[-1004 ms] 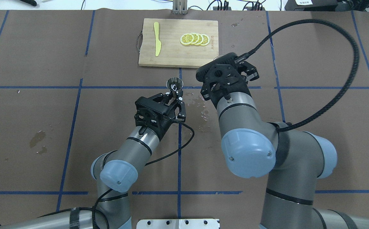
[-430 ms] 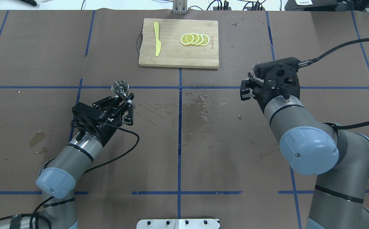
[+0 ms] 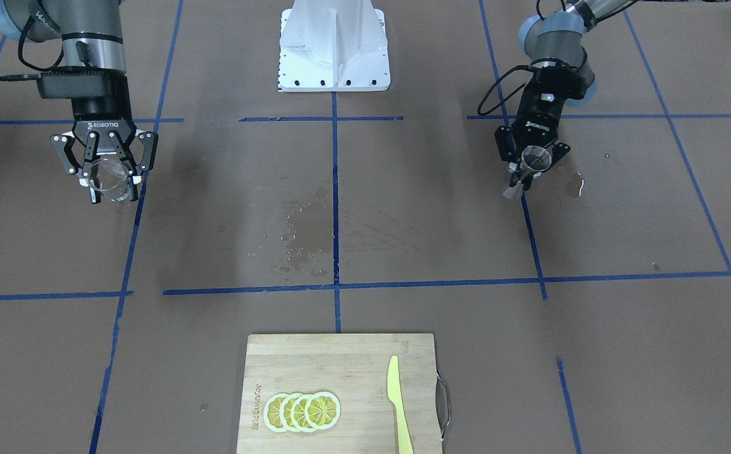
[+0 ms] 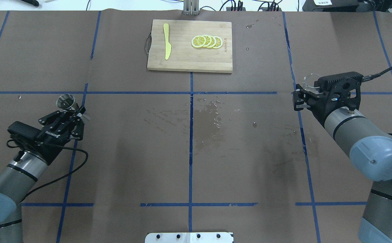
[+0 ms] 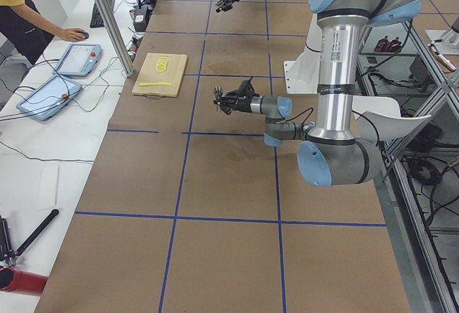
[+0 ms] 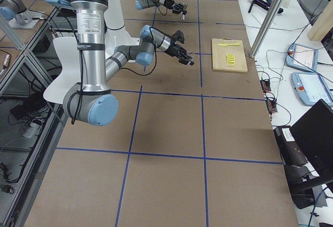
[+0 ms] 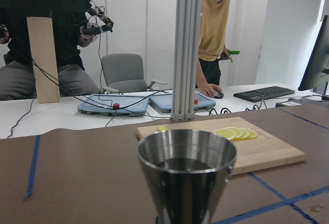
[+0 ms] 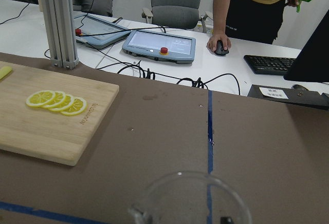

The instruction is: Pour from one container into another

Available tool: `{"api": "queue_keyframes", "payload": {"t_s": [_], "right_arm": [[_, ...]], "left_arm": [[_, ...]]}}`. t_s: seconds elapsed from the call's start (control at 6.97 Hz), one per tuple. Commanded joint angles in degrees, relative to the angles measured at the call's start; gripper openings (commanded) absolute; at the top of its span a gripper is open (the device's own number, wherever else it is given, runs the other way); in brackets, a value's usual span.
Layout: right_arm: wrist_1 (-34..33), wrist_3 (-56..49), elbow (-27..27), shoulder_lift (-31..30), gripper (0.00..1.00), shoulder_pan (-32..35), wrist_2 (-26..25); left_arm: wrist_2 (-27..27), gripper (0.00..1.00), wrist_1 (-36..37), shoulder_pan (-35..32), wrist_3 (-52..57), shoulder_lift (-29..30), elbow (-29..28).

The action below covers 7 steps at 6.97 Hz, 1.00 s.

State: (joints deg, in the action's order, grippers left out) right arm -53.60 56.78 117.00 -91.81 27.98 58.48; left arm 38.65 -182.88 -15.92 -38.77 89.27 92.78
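Pinching steel jigger [image 3: 537, 157] in left claw [image 3: 529, 171] at frame right, clear glass cup [image 3: 112, 175] in right claw [image 3: 113, 186], frame left.

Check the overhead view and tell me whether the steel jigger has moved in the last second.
Yes. The jigger, in the left gripper, went from beside the cutting board out to the robot's left, past the left blue tape line.

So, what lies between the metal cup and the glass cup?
Between the metal cup and the glass cup, the overhead view shows only a wet patch and blue tape lines on the table. The cutting board lies farther back.
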Motion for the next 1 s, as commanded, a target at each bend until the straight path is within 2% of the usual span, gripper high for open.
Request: {"api": "queue_keyframes", "payload": {"t_s": [0.0,0.14,0.43,0.57,0.86], "right_arm": [[9.8,-0.2,-6.2,-1.6,0.11,0.8,0.4],[9.9,-0.2,-6.2,-1.9,0.11,0.7,0.4],[9.9,-0.2,-6.3,-2.0,0.11,0.7,0.4],[9.9,-0.4,-6.3,-2.0,0.11,0.6,0.4],[9.9,-0.3,-6.3,-1.7,0.11,0.5,0.3]], "left_arm": [[-6.0,0.0,-5.9,0.1,-8.4,-4.4,-4.9],[-6.0,0.0,-5.9,0.2,-14.1,-4.5,-7.2],[-5.3,0.0,-5.2,1.3,-14.6,-4.5,-9.3],[-5.4,0.0,-5.1,2.0,-15.1,-4.6,-12.2],[-5.9,0.0,-5.0,4.0,-15.4,-4.8,-13.0]]}}
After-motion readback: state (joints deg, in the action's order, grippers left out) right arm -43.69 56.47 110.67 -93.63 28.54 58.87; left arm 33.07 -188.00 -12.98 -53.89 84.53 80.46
